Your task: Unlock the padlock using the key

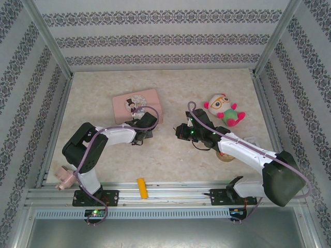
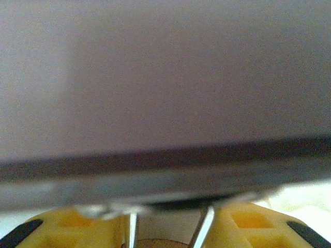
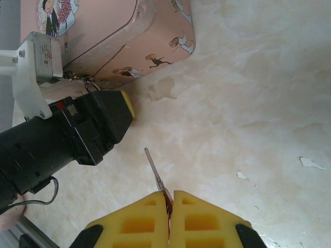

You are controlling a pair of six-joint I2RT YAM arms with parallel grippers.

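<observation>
Right wrist view gives us the right gripper (image 3: 169, 199), its yellow fingers pressed together on the very small thin grey metal key (image 3: 155, 173). The key's blade juts out over the beige marbled table (image 3: 248, 93) towards the left gripper (image 3: 125, 106), with a clear gap between them. In the left wrist view we see that gripper's yellow fingers (image 2: 72, 227) closing around the tiny brass-coloured padlock (image 2: 158, 244), not yet holding it. Its thin silver shackle legs rise between them, close against the blurred wall of the pink rectangular tin (image 2: 165, 77). From the top view we find both grippers near the table's middle, the left one just beside the tin's near edge.
</observation>
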